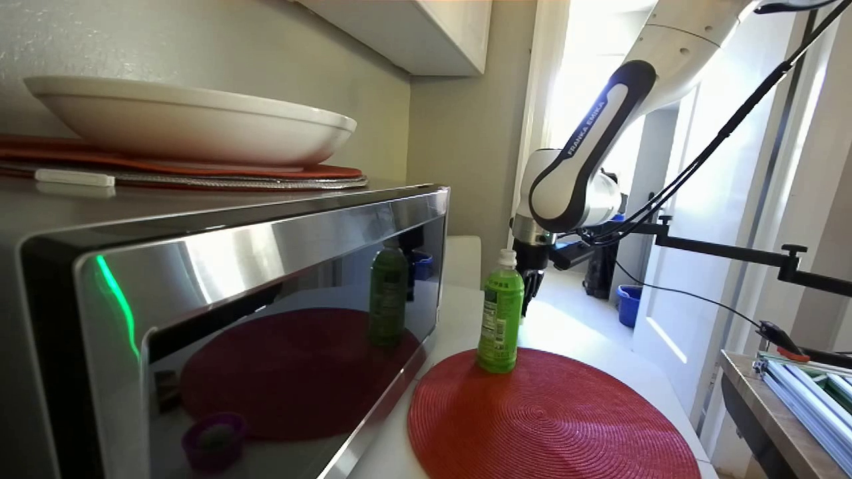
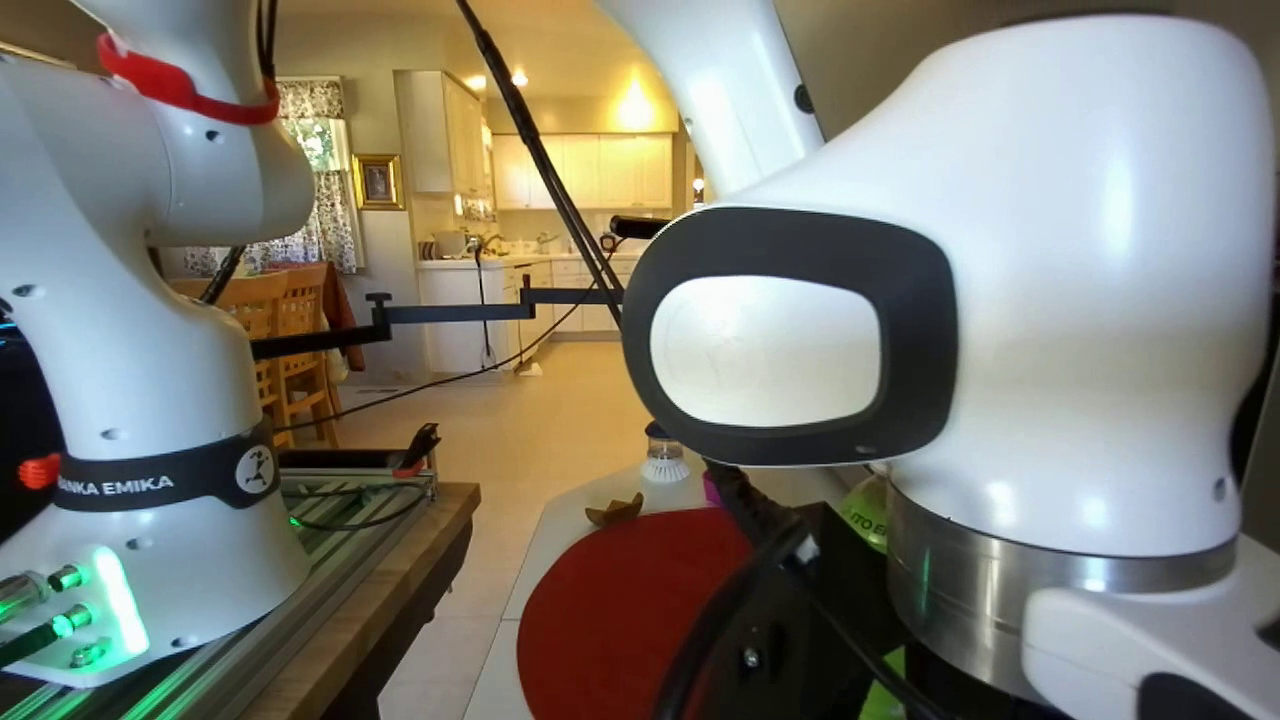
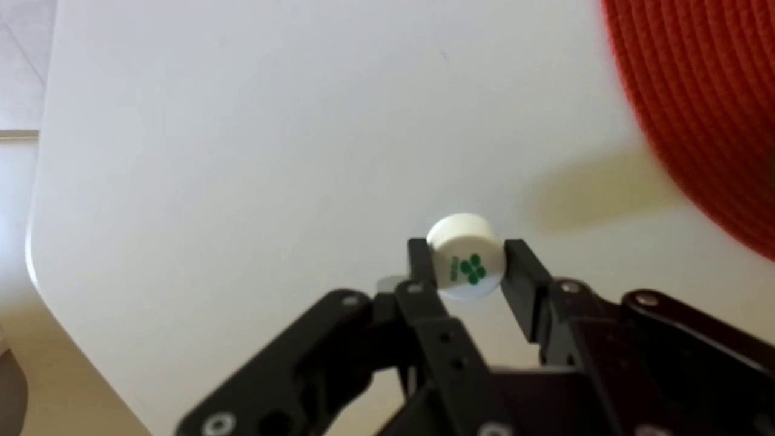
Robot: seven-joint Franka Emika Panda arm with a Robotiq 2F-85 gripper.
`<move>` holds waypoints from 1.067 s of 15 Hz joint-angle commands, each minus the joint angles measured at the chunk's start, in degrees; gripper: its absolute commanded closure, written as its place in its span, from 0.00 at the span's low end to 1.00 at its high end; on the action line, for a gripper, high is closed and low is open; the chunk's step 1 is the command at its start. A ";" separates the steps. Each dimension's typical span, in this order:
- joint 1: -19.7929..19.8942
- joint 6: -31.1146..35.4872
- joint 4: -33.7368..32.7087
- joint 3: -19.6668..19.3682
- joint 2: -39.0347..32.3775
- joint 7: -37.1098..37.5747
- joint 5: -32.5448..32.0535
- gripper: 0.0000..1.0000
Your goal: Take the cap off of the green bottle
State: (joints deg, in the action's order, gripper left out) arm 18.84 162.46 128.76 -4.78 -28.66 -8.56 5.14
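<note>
- The white bench (image 3: 242,181) has, in the wrist view, two edges meeting in a blunt corner.
- The microwave (image 1: 266,332) stands, in an exterior view, across from the bench's long edge.
- The round red mat (image 1: 552,426) lies between the microwave and that long edge.
- The green bottle (image 1: 500,319) stands upright on the mat, just inside the rim on the side toward the gripper; its top end shows white.
- The gripper (image 3: 467,259) reaches down beyond the bottle, apart from it, with its two fingers (image 3: 527,284) pinching the cap from opposite sides.
- The white cap (image 3: 465,257), with a green leaf mark, is off the bottle and held at the fingertips, between the mat and the bench's blunt corner; whether it touches the bench I cannot tell.
</note>
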 commanded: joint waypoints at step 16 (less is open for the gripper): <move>-3.69 -1.95 -1.68 -3.51 1.80 1.70 -4.53 0.00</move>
State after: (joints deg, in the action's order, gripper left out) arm 19.03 162.41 126.97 -4.27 -28.60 -9.00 4.21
